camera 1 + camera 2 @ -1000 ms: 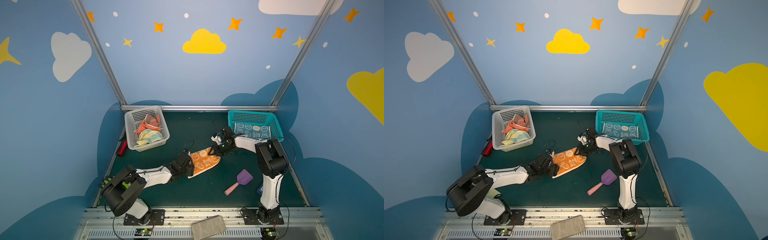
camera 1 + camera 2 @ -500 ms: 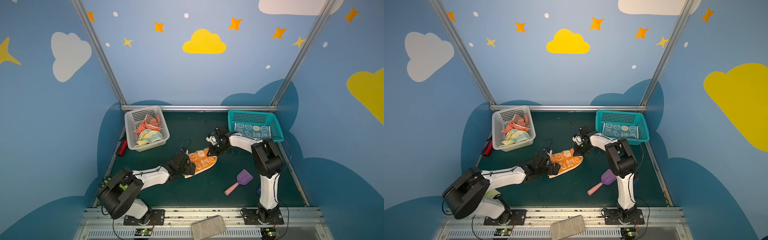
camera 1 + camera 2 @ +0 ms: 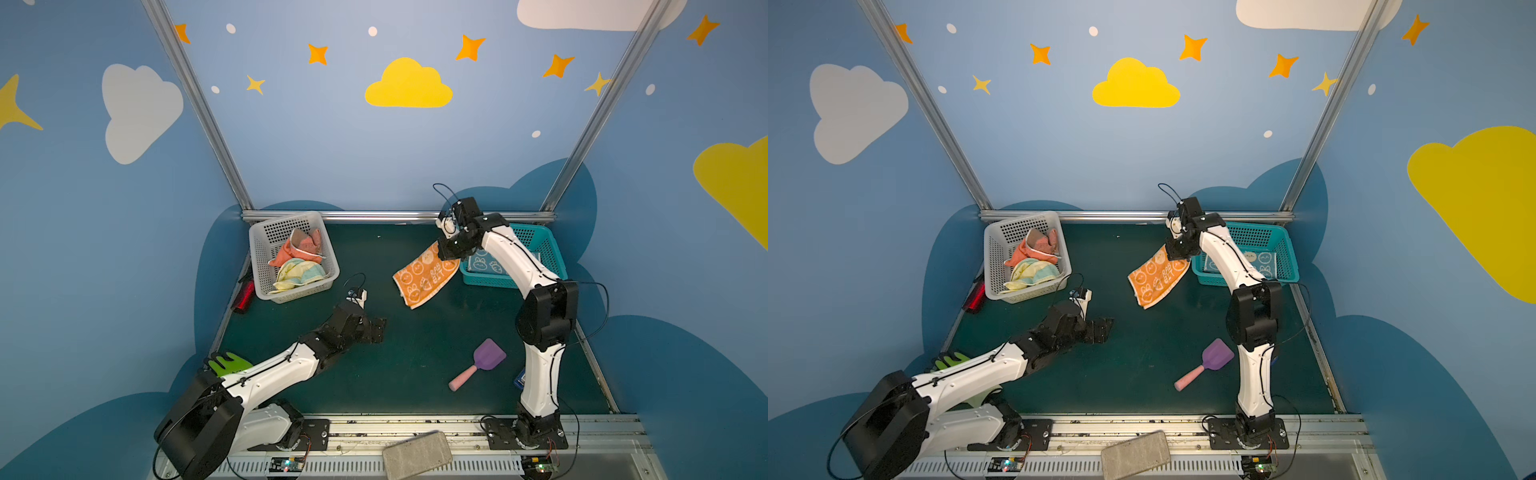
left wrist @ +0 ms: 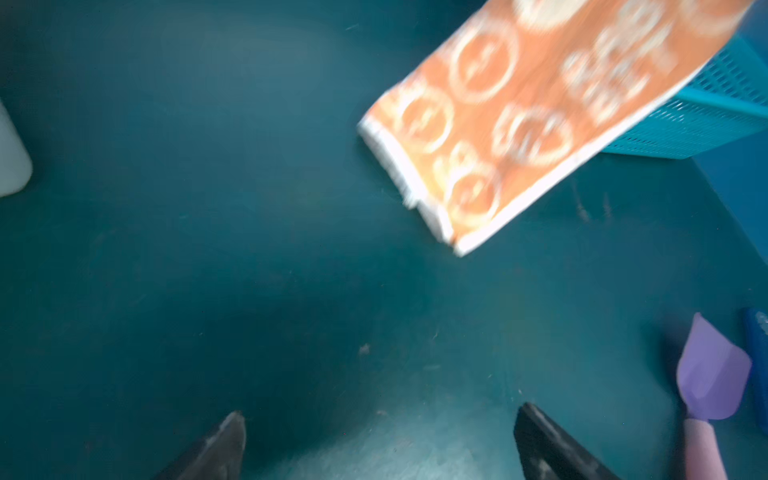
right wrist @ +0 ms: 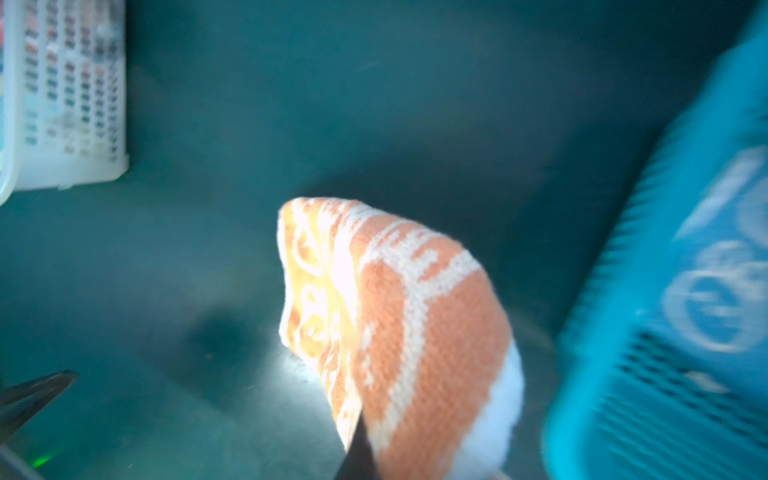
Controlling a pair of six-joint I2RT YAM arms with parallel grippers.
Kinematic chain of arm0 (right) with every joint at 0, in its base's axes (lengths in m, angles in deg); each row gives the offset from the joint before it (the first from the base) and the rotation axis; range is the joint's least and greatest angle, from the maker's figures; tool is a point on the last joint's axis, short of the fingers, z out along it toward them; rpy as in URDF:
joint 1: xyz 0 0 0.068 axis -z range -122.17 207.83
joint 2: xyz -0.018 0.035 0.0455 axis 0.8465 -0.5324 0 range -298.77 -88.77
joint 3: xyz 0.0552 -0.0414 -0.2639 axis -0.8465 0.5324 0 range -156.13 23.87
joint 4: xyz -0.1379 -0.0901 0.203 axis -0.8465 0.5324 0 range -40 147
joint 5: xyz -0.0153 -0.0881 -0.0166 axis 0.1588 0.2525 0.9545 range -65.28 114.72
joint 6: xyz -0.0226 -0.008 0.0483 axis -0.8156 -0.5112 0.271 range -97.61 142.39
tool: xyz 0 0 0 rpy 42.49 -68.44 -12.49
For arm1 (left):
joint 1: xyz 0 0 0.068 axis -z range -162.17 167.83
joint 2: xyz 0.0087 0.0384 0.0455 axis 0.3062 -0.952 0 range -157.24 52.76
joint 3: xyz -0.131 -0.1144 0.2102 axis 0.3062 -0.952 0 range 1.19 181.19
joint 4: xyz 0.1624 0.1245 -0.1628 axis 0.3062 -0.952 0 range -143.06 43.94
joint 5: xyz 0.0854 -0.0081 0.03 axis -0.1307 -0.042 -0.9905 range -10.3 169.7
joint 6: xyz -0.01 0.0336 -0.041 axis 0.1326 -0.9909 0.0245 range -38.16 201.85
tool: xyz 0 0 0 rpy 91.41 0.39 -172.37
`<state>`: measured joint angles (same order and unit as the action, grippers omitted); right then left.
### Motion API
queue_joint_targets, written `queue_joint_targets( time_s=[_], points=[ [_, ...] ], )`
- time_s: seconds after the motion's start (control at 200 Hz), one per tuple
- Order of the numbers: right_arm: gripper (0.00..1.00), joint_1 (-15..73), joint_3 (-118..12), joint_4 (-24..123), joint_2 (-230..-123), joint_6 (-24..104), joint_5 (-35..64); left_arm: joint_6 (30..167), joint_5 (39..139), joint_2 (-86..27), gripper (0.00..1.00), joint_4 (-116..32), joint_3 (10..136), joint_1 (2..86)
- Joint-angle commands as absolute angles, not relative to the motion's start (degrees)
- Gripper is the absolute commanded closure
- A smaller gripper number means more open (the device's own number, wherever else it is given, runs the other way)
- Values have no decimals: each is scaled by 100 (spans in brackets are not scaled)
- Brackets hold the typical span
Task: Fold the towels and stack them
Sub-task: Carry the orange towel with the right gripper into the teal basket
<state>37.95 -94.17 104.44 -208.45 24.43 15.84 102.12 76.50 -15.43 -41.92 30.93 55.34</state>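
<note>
One orange towel (image 3: 424,276) pinched by its upper corner in the shut right jaws. Hangs slanted over the worktop toward the far right corner, just beside the teal basket (image 3: 494,280). Left jaws spread wide, gripping nothing, low over the worktop's middle, well apart from that towel. More towels crumpled in the white basket (image 3: 259,257), far left corner.

Centre-right in the frame, the towel (image 3: 424,276) is orange with white rabbits. The right basket (image 3: 490,280) is teal, the left basket (image 3: 259,257) white, and my table (image 3: 415,345) dark green.
</note>
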Motion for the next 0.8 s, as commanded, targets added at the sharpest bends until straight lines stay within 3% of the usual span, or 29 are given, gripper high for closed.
queue_joint_targets(
  time_s=[0.0,0.235,0.791],
  points=[
    [100,4083,-9976,11267,-21231,2143,2189,10158,7466,-1432,0,-4334,2987,5507],
    [100,4807,-10295,11267,-21400,2081,2507,10145,7408,-1428,0,-4396,2978,5492],
    [100,6186,-9488,10078,-21525,2053,2677,10166,7372,-1443,0,-4535,3037,5483]
  ],
)
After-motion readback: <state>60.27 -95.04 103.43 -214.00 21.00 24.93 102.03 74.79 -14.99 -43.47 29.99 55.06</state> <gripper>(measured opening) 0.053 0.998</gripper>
